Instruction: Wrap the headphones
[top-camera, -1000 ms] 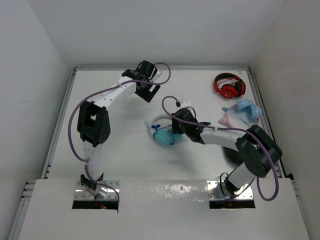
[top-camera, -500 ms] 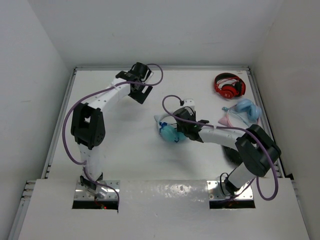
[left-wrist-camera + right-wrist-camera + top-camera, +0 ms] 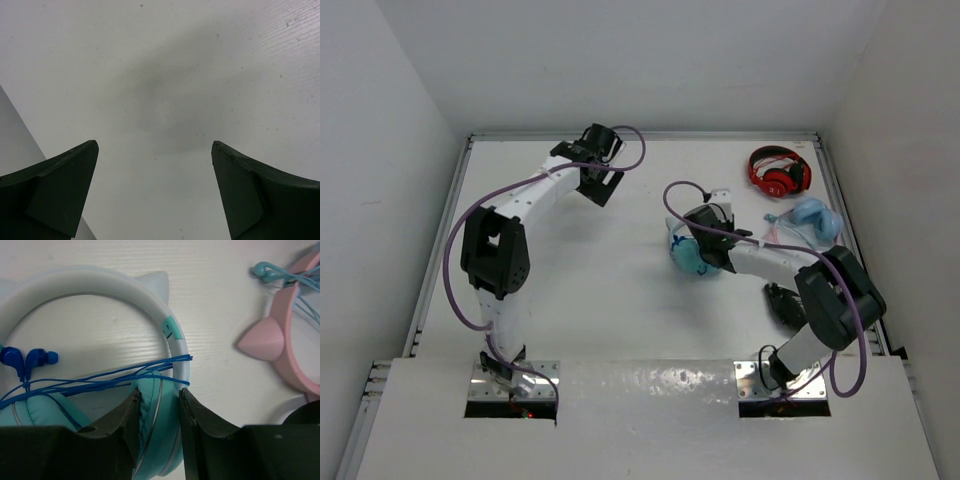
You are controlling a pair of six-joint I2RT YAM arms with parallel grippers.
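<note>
The teal headphones (image 3: 691, 254) lie right of the table's middle. In the right wrist view their pale headband (image 3: 100, 285) with ear points arcs above the turquoise ear cup (image 3: 159, 410). A blue cable (image 3: 100, 380) is wound across the band, its blue plug (image 3: 25, 360) at the left. My right gripper (image 3: 705, 245) is shut on that ear cup, which sits between the two fingers (image 3: 158, 405). My left gripper (image 3: 595, 180) is open and empty at the back left, far from the headphones; in its own view (image 3: 155, 150) only bare table shows.
Red headphones (image 3: 778, 170) lie at the back right. Paler blue headphones with pink trim (image 3: 805, 225) lie just right of my right gripper, and their pink ear point (image 3: 265, 337) is close in the right wrist view. A wall edge (image 3: 15, 135) is left of my left gripper.
My right gripper has dragged the teal headphones rightward, towards the pink-trimmed pair. My left arm has drawn back a little to the left rear.
</note>
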